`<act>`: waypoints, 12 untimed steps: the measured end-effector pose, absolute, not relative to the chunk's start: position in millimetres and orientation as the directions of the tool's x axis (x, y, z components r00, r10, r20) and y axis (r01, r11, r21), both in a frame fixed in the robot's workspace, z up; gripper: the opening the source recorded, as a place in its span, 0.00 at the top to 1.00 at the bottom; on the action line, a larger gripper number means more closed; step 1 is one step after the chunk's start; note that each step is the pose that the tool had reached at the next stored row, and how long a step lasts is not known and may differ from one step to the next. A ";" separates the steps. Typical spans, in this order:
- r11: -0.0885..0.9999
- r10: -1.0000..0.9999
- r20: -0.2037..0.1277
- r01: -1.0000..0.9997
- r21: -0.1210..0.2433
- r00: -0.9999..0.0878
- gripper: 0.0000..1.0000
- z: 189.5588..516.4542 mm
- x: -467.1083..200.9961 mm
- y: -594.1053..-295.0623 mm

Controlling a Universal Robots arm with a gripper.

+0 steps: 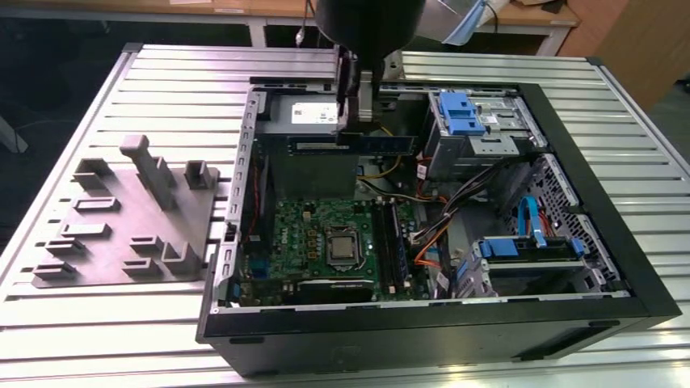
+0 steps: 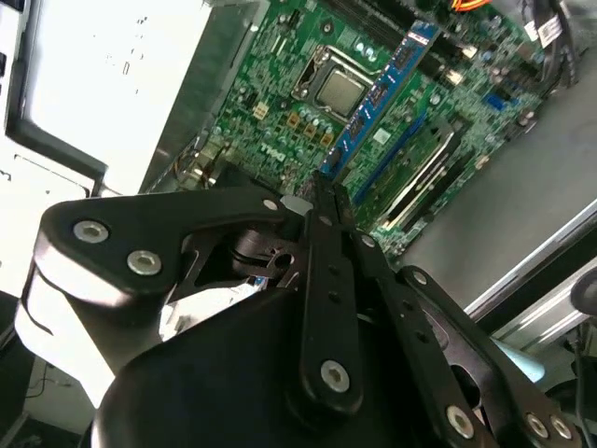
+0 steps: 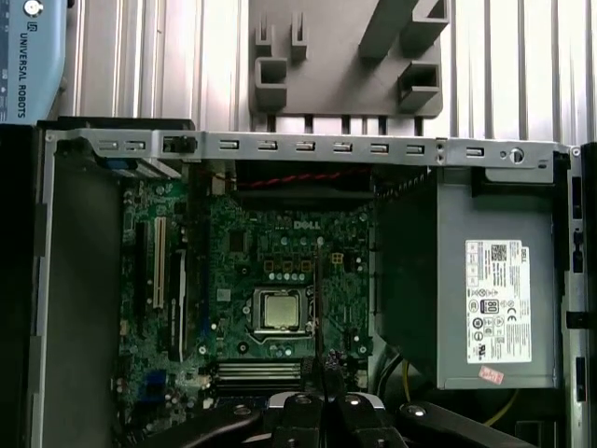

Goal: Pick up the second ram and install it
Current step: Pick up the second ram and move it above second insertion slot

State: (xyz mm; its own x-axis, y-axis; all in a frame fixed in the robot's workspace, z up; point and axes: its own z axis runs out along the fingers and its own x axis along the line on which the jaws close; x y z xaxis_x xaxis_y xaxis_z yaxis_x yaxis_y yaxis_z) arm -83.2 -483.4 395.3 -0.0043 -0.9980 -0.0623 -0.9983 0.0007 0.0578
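Item: second ram (image 1: 390, 144) — pinched at mid-length between the pressed-together fingers of the gripper (image 1: 354, 133). Held level and on edge above the open case (image 1: 431, 327), near its power-supply end — oriented so its length runs crosswise to the motherboard's RAM slots.

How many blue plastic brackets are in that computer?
2. One blue plastic bracket tops the far metal drive cage; the other sits on the nearer cage, toward the exterior view's right. Others may be hidden.

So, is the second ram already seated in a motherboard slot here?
No, in the exterior view the second ram hangs clamped in the gripper above the open case, clear of the motherboard.
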 end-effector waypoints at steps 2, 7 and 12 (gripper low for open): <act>0.001 -0.998 -0.062 -0.998 0.058 -0.004 0.88 395.3 -82.6 -483.5; 0.001 -0.998 -0.062 -0.998 0.058 -0.004 0.88 393.2 -82.2 -483.4; 0.001 -0.998 -0.062 -0.998 0.058 -0.004 0.88 384.2 -81.6 -483.4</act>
State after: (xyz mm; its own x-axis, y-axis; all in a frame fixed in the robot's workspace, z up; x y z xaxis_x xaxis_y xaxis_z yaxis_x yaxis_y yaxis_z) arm -81.6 -483.4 384.2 -0.0043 -0.9980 -0.0624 -0.9983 0.0007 0.0578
